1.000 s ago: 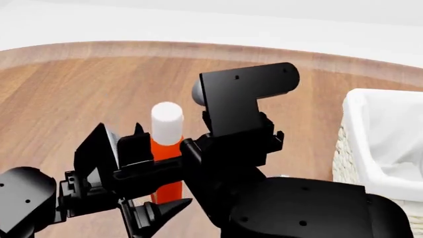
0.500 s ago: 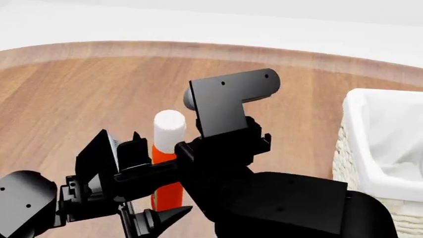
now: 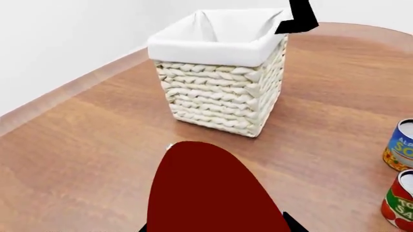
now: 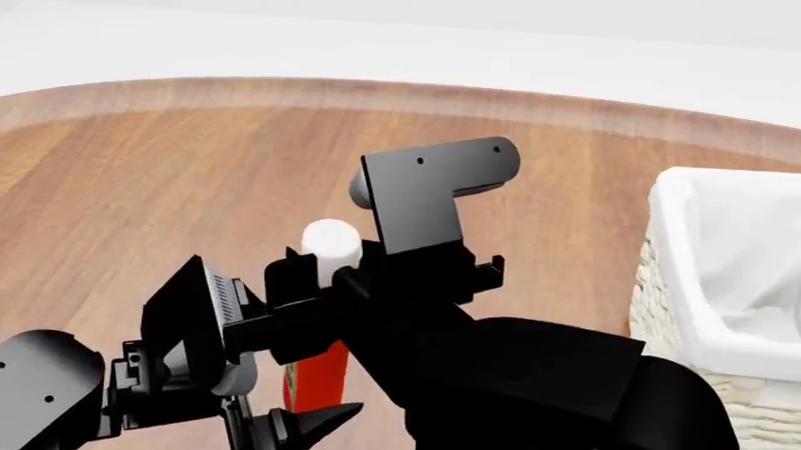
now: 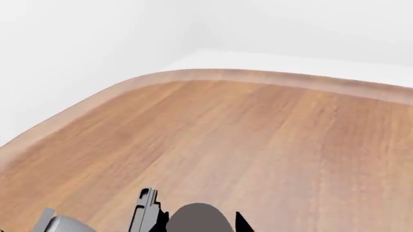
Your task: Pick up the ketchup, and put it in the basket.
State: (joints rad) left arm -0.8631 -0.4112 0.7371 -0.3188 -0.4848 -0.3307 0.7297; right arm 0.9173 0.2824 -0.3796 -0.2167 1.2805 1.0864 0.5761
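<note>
Item 1: orange-red plastic ketchup squeeze bottle with white cylindrical cap [image 4: 328, 323]. I see it upright in the head view, low and left of centre, its cap showing above black arm hardware and its red body below. In the left wrist view the same bottle [image 3: 210, 191] fills the near foreground as a dark red rounded mass.

Item 2: left tool [image 4: 294, 314]. I read it as clamped about the bottle's lower body; the black parts just beneath the cap are the right tool's. Whether the bottle's base touches the counter, I cannot tell.

Item 3: right tool [image 5: 193, 220]. Only a grey rounded part and black edges show at the edge of its own wrist view; I cannot tell how far it is spread, and the bottle's top end is seen in it.

Item 4: large cream woven wicker basket with white cloth liner folded over the rim [image 4: 701, 309]. It stands on the counter at the right edge of the head view, apart from the bottle. In the left wrist view the basket [image 3: 219, 92] sits beyond the bottle.

Item 5: round-edged wooden counter [image 4: 150, 178], brown grain, pale rim.

Item 6: two printed cans, one blue and orange [image 3: 401, 146], one red and green [image 3: 399, 202], standing close together, well apart from the basket.
</note>
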